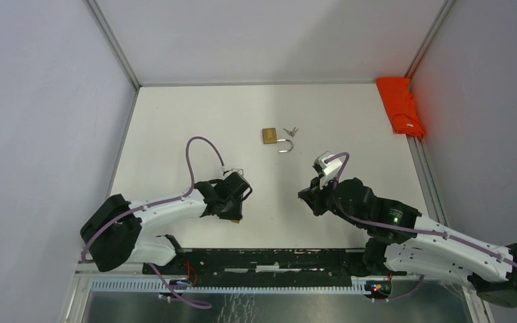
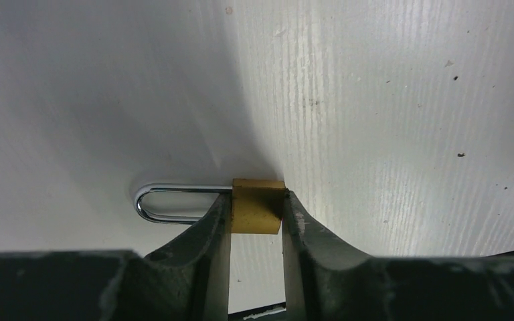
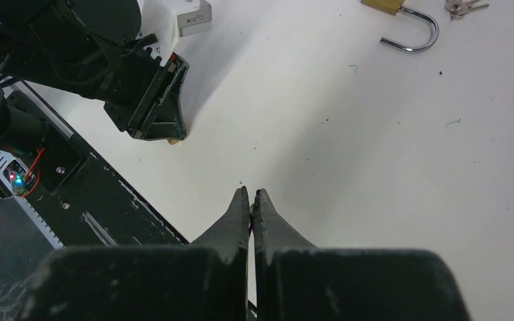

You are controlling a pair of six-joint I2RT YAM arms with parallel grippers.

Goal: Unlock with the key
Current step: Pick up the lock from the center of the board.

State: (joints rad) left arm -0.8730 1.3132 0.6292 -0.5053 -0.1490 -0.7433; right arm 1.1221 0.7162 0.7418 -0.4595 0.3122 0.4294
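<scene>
Brass padlock (image 2: 258,212) sits low at the white table (image 1: 175,121), its body pinched between the fingers of the left gripper (image 1: 233,217), with its chrome shackle (image 2: 167,204) sticking out sideways. The right gripper (image 3: 251,197) hovers over the table, fingers pressed together and empty. Farther back lies a second padlock (image 1: 269,136), keys (image 1: 291,130) just beside it.

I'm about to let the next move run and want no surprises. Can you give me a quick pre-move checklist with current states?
1. Jaws of the left gripper pressed on both sides of the near padlock: ok.
2. Its shackle clear of the jaws: not ok, the left finger overlaps it.
3. The right gripper holds the keys: not ok, shut and empty.
4. The keys in view, beside the far padlock: ok.
5. Key side of the near padlock exposed: cannot tell.
</scene>
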